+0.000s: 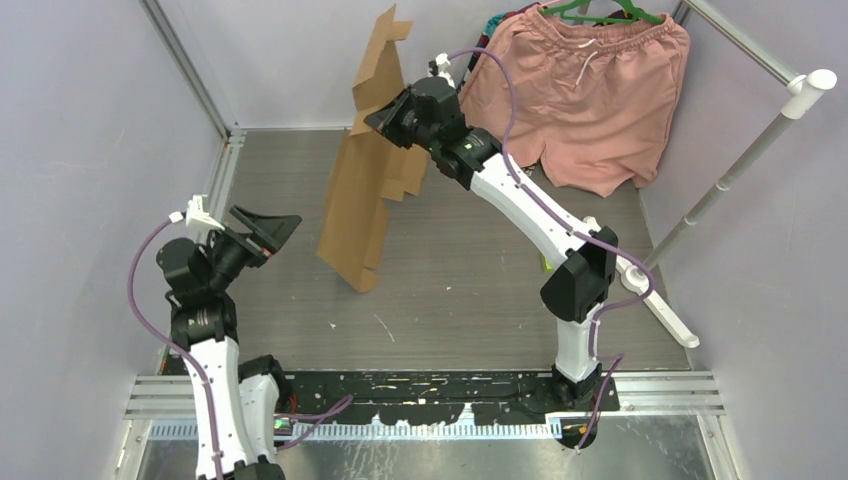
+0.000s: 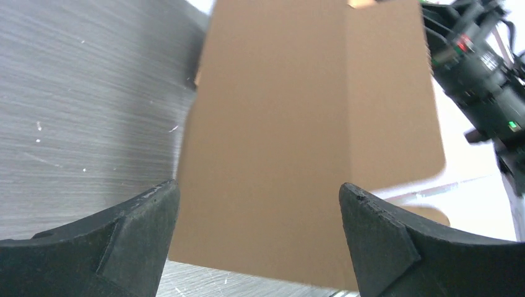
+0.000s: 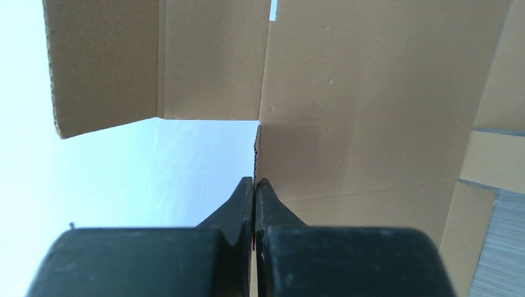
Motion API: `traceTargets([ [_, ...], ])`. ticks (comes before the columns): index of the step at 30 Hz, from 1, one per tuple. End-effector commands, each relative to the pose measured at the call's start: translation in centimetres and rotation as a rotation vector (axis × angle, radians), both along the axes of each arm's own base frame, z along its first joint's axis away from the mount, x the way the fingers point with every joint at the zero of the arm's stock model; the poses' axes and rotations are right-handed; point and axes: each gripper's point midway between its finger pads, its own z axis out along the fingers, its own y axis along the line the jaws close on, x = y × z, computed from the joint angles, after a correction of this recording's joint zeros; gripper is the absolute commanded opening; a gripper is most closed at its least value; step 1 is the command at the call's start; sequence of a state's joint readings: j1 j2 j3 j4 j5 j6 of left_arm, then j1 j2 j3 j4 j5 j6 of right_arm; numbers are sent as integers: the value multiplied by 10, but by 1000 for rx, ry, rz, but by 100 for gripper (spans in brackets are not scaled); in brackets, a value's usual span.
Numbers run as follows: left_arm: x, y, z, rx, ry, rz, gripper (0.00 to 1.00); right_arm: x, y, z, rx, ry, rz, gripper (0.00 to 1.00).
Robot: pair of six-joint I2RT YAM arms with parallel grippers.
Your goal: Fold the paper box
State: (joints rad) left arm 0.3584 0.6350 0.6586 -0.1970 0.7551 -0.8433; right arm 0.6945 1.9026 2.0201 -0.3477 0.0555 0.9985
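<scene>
Pinching an edge of the paper box (image 3: 371,93), my right fingers (image 3: 242,199) are pressed tight together, just where a free edge of the cardboard runs down to their tips. That grip stands the die-cut sheet up on end and tilted. Its lower corner seems to rest on the desk (image 1: 470,290), near the middle, well forward and to the left of the hanging pink shorts (image 1: 590,100). I judge it is held this way so the panels hang free and the creases can be reached from the side. My left fingers (image 2: 142,216) are spread wide with nothing between them. They face the broad brown face of the sheet, near it but apart, ready to push or take a panel. The sheet looks mostly flat, so the folding has hardly begun.
</scene>
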Motion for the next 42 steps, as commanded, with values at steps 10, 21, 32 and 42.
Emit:
traceTargets([
  [10, -22, -21, 23, 46, -234, -93, 100, 44, -15, 75, 285, -82, -68, 1],
  [21, -21, -18, 14, 81, -244, -54, 100, 58, -6, 68, 323, -48, -70, 1],
  [32, 2, -11, 4, 183, -182, 16, 100, 38, 13, 59, 319, -5, 26, 1],
  [42, 14, -33, -10, 351, -118, 4, 100, 28, 16, 51, 298, 25, 57, 1],
])
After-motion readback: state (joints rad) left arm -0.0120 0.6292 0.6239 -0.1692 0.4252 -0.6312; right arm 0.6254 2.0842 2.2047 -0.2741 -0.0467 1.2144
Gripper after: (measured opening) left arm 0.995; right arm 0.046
